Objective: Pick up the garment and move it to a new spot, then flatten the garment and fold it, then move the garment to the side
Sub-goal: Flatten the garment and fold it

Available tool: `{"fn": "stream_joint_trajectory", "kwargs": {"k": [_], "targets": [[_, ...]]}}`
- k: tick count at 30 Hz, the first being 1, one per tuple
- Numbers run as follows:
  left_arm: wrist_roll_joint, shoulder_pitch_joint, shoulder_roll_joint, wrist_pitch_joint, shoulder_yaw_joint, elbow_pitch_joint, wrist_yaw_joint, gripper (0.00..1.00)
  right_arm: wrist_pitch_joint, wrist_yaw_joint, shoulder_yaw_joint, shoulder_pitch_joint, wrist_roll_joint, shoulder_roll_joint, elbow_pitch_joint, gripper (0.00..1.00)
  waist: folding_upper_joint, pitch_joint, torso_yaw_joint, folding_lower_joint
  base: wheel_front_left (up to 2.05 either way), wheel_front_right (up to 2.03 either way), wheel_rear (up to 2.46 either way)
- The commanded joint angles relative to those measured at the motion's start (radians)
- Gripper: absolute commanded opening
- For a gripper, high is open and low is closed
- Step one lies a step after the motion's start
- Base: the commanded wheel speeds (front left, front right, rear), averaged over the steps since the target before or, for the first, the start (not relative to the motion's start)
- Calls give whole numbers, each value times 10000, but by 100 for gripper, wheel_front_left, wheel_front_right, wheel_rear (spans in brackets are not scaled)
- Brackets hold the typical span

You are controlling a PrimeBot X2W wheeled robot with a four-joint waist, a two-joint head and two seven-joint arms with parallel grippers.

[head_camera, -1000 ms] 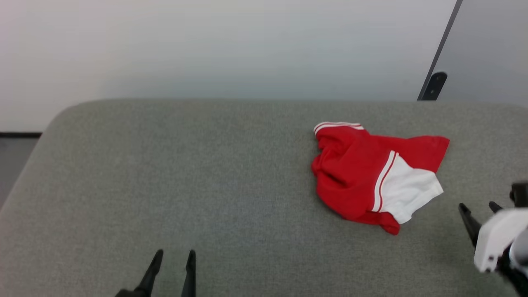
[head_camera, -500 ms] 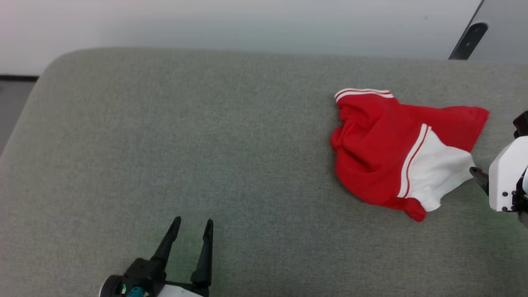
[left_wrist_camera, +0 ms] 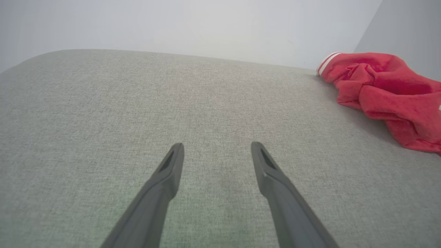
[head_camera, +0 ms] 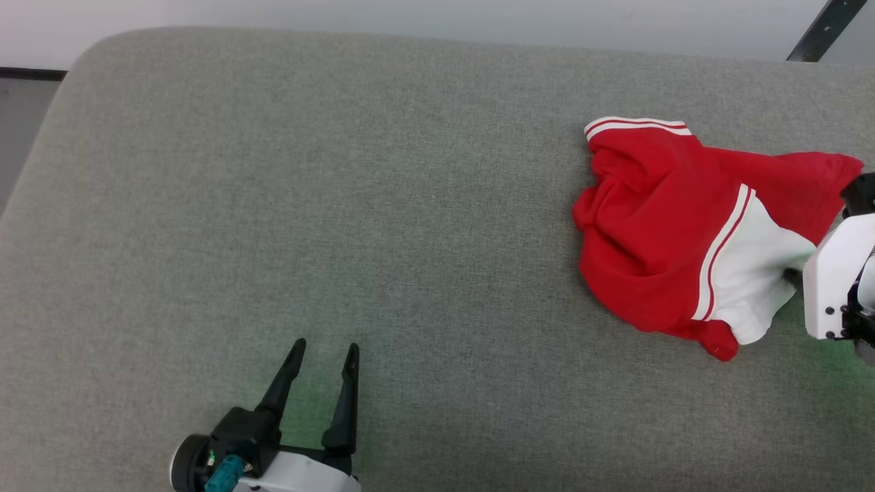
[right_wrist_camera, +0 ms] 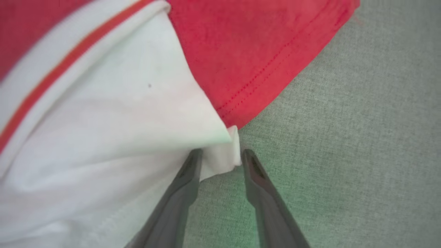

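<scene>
A grey cloth-covered surface with a rounded corner takes up most of the head view, and a pale wall stands behind it. The garment lies crumpled on the surface's right part, near the far edge: red body, one white sleeve facing up with red-and-white trim along its seam (no print can be seen among the folds). The left gripper hovers over bare surface at the near edge, well apart from the garment, with its jaws spread wide and nothing between them. The right gripper is at the garment's right side, its jaws partly apart. The sleeve's corner lies between the fingertips, flanked but not clamped.
</scene>
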Motion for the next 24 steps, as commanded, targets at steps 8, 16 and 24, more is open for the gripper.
{"fn": "stream_joint_trajectory", "kwargs": {"k": [8, 16, 24], "targets": [[186, -28, -33, -4, 118, 138, -129, 100, -756, -10, -146, -74, 225, -177, 124, 0, 0, -204, -381, 0, 0, 0, 0], [233, -203, 30, -4, 117, 145, -226, 100, -1421, -10, -1708, -185, 104, -881, -85, 0, 0, -125, -748, 0, 0, 0, 0], [241, -439, 62, -4, 26, 151, -274, 100, -1929, -10, -4312, 395, -1432, -1729, 846, 0, 0, 199, -601, 0, 0, 0, 0]]}}
